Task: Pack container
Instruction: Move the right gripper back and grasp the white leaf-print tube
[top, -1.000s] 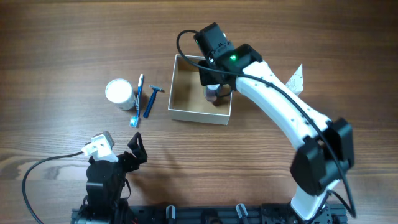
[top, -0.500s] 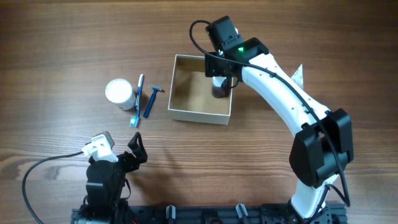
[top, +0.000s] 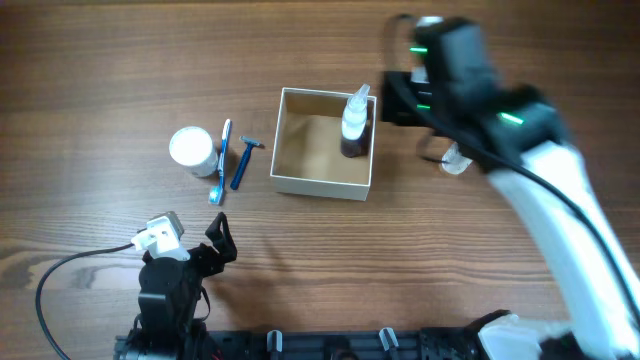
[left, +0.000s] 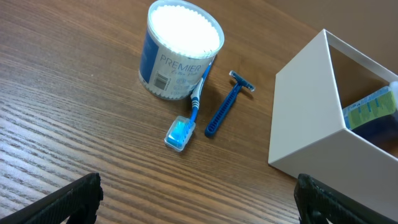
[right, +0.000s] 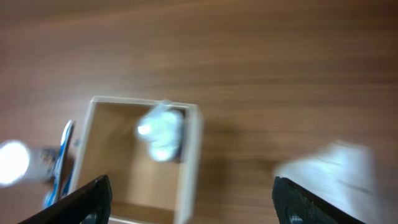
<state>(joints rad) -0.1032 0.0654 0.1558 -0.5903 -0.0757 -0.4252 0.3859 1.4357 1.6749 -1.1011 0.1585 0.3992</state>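
Note:
The container (top: 320, 186) is a square cream-white box with a tan inside, at the table's middle. A dark bottle with a white cap (top: 354, 120) stands upright in its far right corner. My right gripper (top: 398, 100) is open and empty, raised high, to the right of the box. Its wrist view is blurred and looks down on the box (right: 189, 162) and the bottle (right: 161, 130). My left gripper (top: 218, 240) is open and empty near the front edge. Its view shows the box (left: 311, 124) at the right.
A round white jar (top: 192, 150), a blue toothbrush (top: 220, 160) and a blue razor (top: 243, 160) lie left of the box. They also show in the left wrist view: jar (left: 180, 50), toothbrush (left: 191, 109), razor (left: 227, 109). A white packet (top: 455, 160) lies right of the box.
My right gripper has let go of the bottle in the box, opened, risen and moved to the right. The bottle now stands alone. The left arm has not moved.

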